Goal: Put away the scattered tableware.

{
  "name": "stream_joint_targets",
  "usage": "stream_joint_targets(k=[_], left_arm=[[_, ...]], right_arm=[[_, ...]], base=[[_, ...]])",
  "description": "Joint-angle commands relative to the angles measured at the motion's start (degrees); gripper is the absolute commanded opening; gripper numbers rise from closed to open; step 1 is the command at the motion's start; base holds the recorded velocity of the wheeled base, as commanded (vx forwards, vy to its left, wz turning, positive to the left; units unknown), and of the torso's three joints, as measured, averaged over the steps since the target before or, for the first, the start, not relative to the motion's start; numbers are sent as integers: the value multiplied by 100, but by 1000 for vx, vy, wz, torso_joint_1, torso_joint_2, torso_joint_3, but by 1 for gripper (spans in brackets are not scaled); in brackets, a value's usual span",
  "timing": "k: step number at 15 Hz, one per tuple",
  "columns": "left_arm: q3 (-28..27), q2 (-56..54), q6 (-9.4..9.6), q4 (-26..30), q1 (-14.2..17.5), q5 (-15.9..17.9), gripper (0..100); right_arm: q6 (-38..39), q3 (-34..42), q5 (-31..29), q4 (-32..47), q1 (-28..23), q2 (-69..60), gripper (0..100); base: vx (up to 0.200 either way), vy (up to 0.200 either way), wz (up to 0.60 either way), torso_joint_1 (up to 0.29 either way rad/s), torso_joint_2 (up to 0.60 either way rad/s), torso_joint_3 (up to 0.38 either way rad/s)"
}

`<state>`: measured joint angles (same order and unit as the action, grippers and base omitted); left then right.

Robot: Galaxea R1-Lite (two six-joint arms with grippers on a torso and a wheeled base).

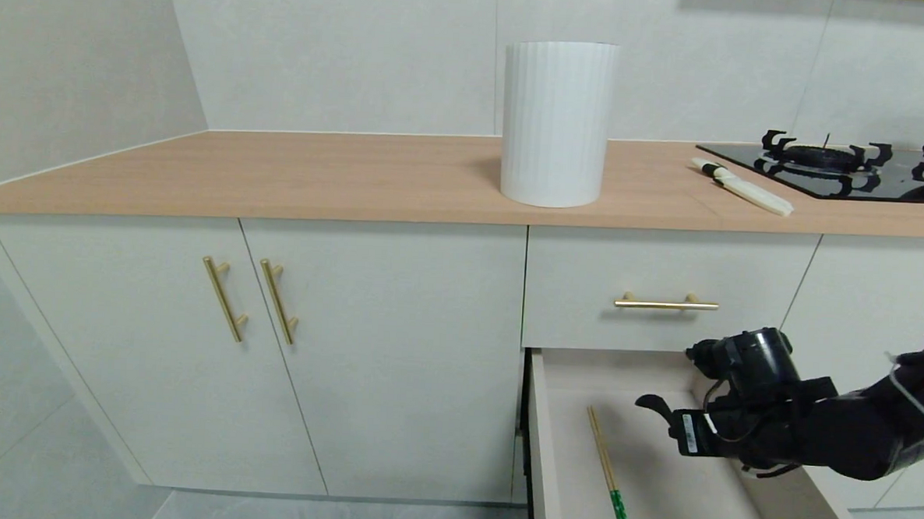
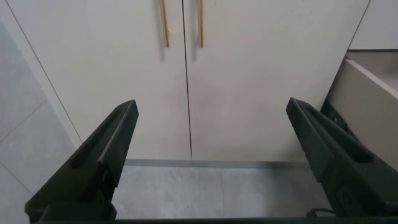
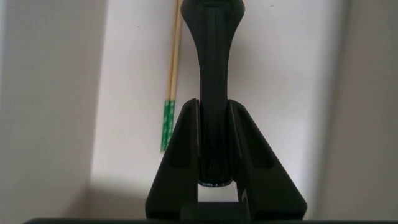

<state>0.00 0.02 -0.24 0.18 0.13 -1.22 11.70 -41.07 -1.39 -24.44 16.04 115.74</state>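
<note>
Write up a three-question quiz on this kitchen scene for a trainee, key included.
1. True or false: the tall white ribbed cylindrical container stands on the light wooden countertop.
2. Where does the pair of wooden chopsticks with green ends lie? A) on the black hob B) in the open white drawer C) on the floor
3. Short answer: which arm's claw is wide open, facing the white cupboard doors?
Key: 1 true; 2 B; 3 left claw.
</note>
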Motion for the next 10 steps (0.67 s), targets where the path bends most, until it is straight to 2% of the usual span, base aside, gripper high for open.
stream_joint_targets(k=[1, 5, 10], left_arm=[[0, -2, -2, -1, 4, -1, 100], [0, -2, -2, -1, 4, -1, 100], [0, -2, -2, -1, 4, -1, 100]], right_arm=[[16, 161, -19, -623, 22, 1083, 0], [-151, 205, -248, -746, 101, 1768, 0], [-168, 170, -406, -773, 110, 1865, 0]], base=[[0, 0, 0, 0, 0, 0], [0, 0, 0, 0, 0, 0], [0, 0, 0, 0, 0, 0]])
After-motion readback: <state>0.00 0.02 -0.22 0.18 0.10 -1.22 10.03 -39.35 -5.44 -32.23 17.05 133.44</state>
